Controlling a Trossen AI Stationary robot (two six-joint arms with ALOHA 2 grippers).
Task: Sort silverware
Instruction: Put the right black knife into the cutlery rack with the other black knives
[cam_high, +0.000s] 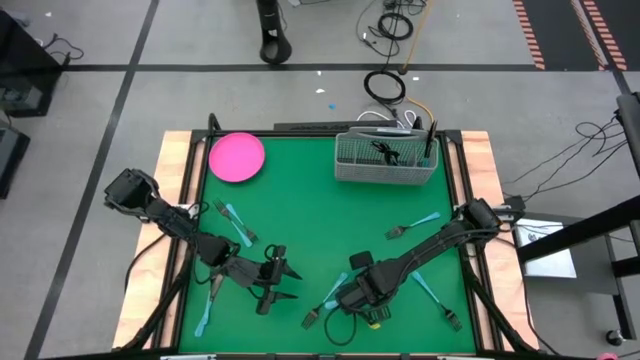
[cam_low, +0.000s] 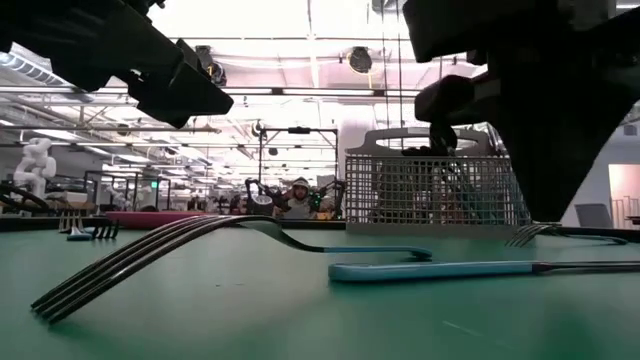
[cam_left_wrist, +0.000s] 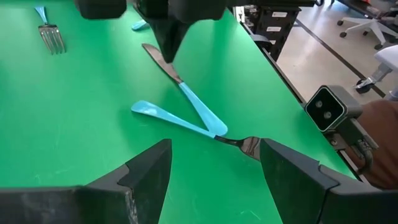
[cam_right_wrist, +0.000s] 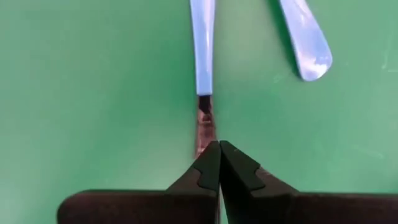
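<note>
Two pieces of silverware lie crossed near the table's near edge. One is a fork (cam_left_wrist: 174, 119) (cam_low: 200, 240) with a light blue handle. The other is a blue-handled piece (cam_left_wrist: 198, 109) (cam_low: 440, 270) with a dark metal head. My right gripper (cam_high: 341, 298) (cam_right_wrist: 219, 154) stands over that second piece, shut above its metal part. My left gripper (cam_high: 291, 284) (cam_left_wrist: 214, 171) is open just left of the pair, its fingers pointing at them without touching. More blue-handled forks (cam_high: 236, 223) (cam_high: 411, 226) and other pieces (cam_high: 209, 306) (cam_high: 437, 299) lie scattered on the green mat. My right gripper is shut on nothing, its tips above the piece's dark metal part. The fingers (cam_left_wrist: 169, 43) come from above, pointing down, and the handle runs away from them. The piece lies flat on the mat.
A gray wire mesh basket (cam_high: 386, 160) (cam_low: 435, 190) stands at the far edge with dark items in it. A round pink plate (cam_high: 237, 157) sits at the far left. The table-height camera (cam_left_wrist: 328, 109) is mounted on the near edge beside the crossed pair.
</note>
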